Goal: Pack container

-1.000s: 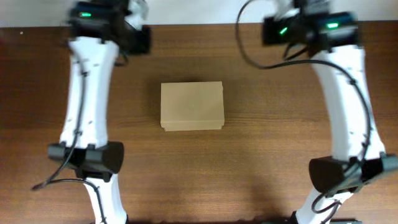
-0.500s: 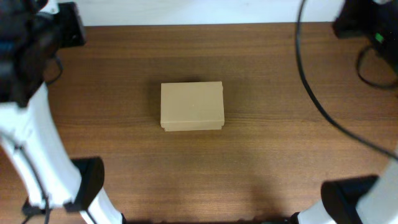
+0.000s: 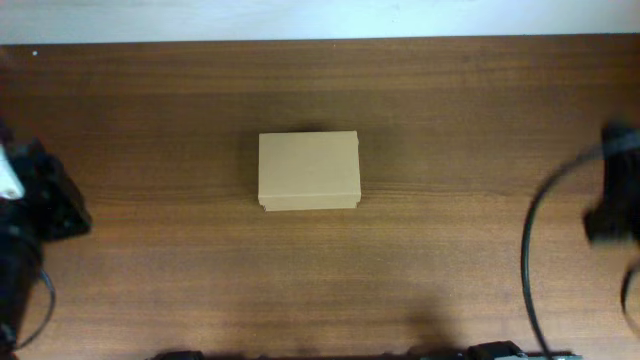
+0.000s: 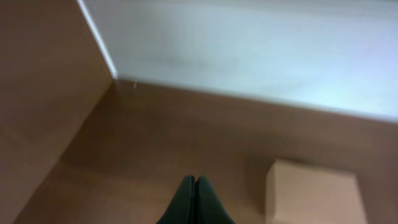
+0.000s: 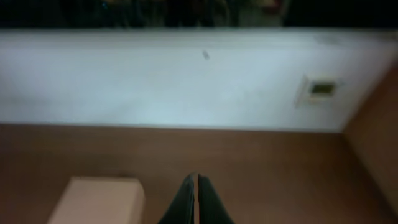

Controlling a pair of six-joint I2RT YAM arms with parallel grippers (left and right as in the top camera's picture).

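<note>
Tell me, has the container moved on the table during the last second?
No. In the overhead view the container keeps the same place near the middle of the table.

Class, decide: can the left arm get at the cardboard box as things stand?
Probably yes: only bare table lies between the left claw and the box, though the claw is shut.

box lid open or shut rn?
Shut. In the overhead view the cardboard box shows a flat, unbroken top, with no raised lid and no interior visible. The blurry wrist views show the same.
</note>
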